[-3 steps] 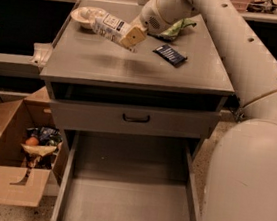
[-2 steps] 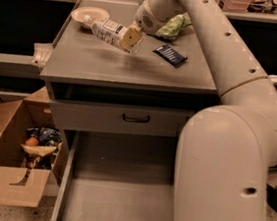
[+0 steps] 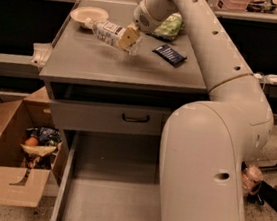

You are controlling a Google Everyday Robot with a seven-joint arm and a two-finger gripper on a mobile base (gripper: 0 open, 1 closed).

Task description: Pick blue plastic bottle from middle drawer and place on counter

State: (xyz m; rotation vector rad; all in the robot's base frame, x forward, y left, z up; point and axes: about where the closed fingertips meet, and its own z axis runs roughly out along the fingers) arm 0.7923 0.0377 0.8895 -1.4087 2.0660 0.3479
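Observation:
The blue plastic bottle (image 3: 108, 30), clear with a white cap and a white-and-dark label, hangs on its side just above the counter (image 3: 98, 65), its cap pointing left toward a bowl. My gripper (image 3: 128, 38) is opening at the bottle's right end, with tan fingertips (image 3: 127, 37) around it. The arm reaches in from the lower right over the counter. The middle drawer (image 3: 107, 199) stands pulled out below, its floor bare; the arm hides its right side.
A white bowl (image 3: 89, 15) sits at the counter's back left. A green snack bag (image 3: 169, 25) and a dark flat packet (image 3: 169, 55) lie at the back right. A shut drawer front with a black handle (image 3: 135, 117) is under the counter. An open cardboard box (image 3: 14, 160) of items stands on the floor, left.
The gripper has lowered the bottle a little toward the counter. The arm has swung further across the view.

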